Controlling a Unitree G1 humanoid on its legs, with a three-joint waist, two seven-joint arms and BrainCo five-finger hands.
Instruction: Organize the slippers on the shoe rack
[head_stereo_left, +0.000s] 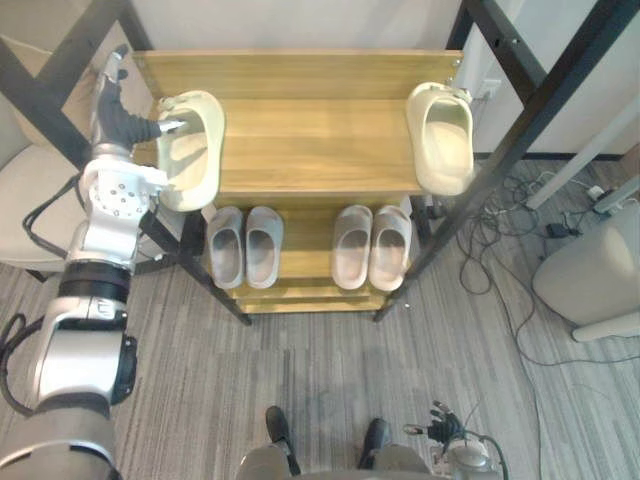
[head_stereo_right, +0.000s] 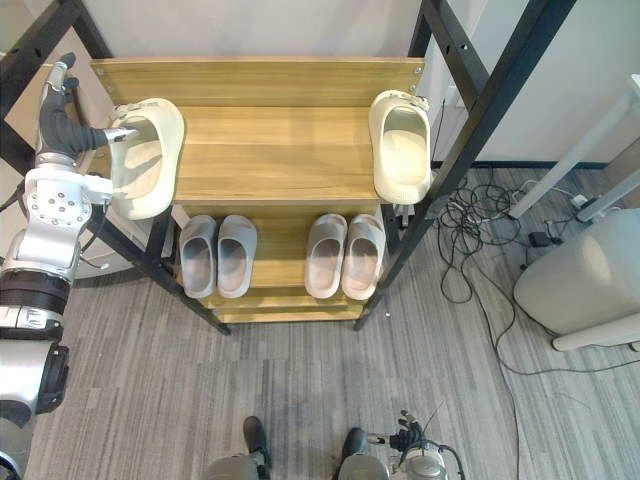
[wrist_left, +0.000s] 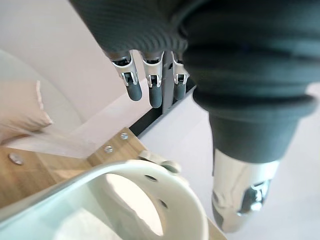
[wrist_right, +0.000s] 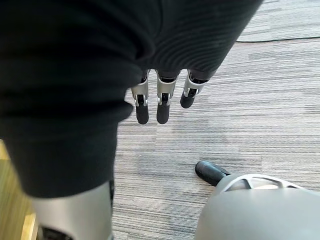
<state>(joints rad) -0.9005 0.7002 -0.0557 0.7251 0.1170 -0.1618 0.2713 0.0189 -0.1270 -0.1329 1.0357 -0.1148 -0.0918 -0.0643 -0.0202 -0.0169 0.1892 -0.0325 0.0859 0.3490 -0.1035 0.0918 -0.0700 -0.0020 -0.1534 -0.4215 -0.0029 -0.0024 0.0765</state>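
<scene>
The left hand (head_stereo_left: 120, 124) is open, fingers straight, its thumb at the rim of the cream slipper (head_stereo_left: 192, 150) on the shoe rack (head_stereo_left: 310, 140). The right hand (wrist_right: 163, 97) hangs relaxed and empty.

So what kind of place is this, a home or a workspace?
Probably an office or lab, not a home: grey carpet, loose cables tangled on the floor, and black metal struts beside the wooden shoe rack.

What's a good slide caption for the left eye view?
Left hand beside a cream slipper on the top shelf; its mate lies opposite, grey pairs below.
</scene>
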